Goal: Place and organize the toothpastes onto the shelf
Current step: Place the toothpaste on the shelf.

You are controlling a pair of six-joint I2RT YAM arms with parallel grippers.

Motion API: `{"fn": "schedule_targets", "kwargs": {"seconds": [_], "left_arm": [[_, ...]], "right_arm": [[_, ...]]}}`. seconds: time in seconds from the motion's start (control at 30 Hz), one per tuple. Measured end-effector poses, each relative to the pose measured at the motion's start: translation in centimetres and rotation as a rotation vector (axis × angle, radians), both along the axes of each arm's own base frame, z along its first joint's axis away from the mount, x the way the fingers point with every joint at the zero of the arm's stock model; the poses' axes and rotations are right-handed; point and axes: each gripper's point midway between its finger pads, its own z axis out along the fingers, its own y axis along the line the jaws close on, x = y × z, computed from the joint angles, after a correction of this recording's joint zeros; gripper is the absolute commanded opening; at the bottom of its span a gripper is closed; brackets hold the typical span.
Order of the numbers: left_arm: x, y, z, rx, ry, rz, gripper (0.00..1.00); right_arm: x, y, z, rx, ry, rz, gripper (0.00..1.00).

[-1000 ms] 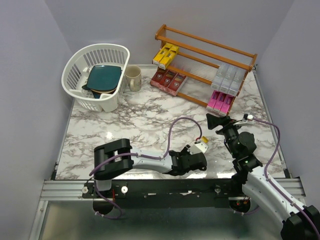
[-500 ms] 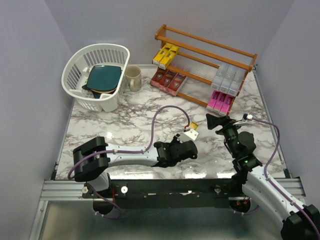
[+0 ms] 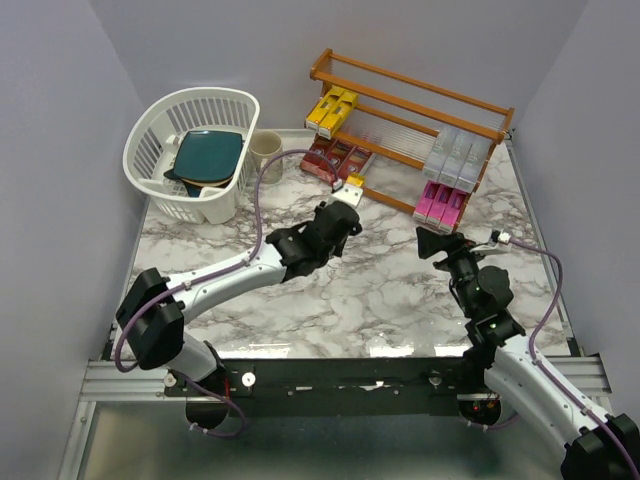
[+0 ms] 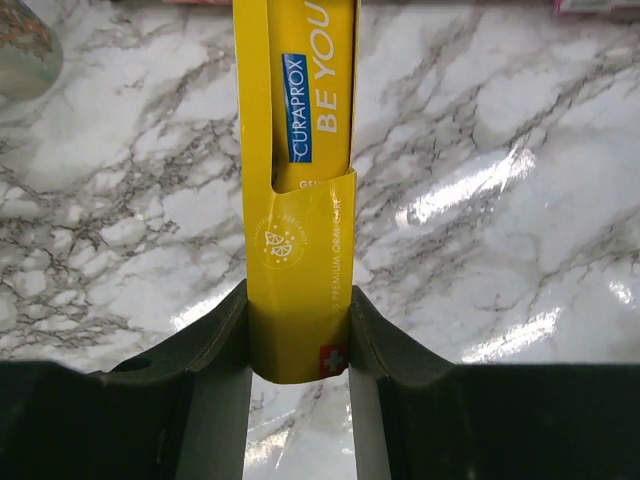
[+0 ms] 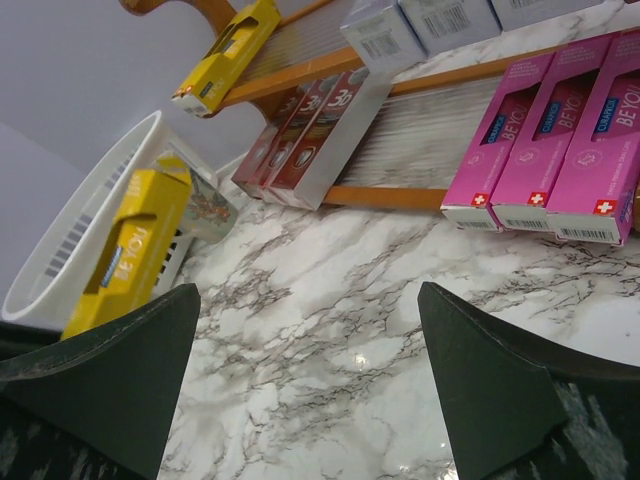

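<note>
Since the yellow Curaprox toothpaste carton [image 4: 298, 200] looks light, thin card that would dent easily, the left jaws pinch its sides at one end, over the table [image 4: 500, 200] near the shelf [image 3: 410, 100]; the right jaws stand spread, empty.

1. Table top [image 3: 250, 270]: marble-patterned, smooth, glossy, bright reflections;
2. Yellow toothpaste carton [image 4: 300, 250]: printed card, smooth, slight sheen;
3. Shelf [image 5: 390, 194]: reddish-brown wood, smooth, satin finish;
4. Basket [image 3: 145, 180]: white plastic, slatted walls.

Wide-spread claw [image 5: 308, 300] over marble tabletop [image 5: 350, 250], pink cartons [image 5: 545, 140] and red cartons [image 5: 310, 130] on the shelf [image 5: 390, 192] beyond
</note>
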Motion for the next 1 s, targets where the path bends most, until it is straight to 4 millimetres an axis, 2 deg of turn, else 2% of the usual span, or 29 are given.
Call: {"fn": "schedule_targets", "kwargs": {"seconds": [0.13,0.23,0.33,0.4,0.5,0.73,0.87,1.0], "left_arm": [[3.8,-0.3,3.6,-0.064,-0.044,0.011,0.41],[7.8,-0.7,6.2,-0.111,-0.079,0.023,0.41],[11.1,-1.4,7.5,-0.133,-0.093,0.014,0.41],[13.7,-1.9,7.6,-0.128,-0.096,0.013,0.41],[16.6,-2.9,6.8,-0.111,-0.087,-0.004,0.41],[19.9,-4.3,3.7,-0.056,-0.03,-0.045,0.41],[21.6,-4.6,3.5,-0.041,-0.043,-0.065,0.41],[23.5,-4.6,4.2,-0.043,-0.082,-0.074,0.41]], "right_arm": [[0.0,-0.1,0.1,0.008,-0.004,-0.007,0.98],[0.0,-0.1,0.0,0.009,0.001,-0.008,0.98],[0.0,-0.1,-0.2,0.012,0.009,-0.007,0.98],[0.1,-0.1,-0.4,0.011,0.015,-0.007,0.99],[0.1,0.0,-0.4,0.013,0.019,-0.007,0.98],[0.2,0.0,-1.0,0.008,0.04,-0.007,0.99],[0.3,0.1,-1.6,0.001,0.057,-0.007,0.99],[0.4,0.1,-2.3,-0.008,0.08,-0.006,0.99]]}}
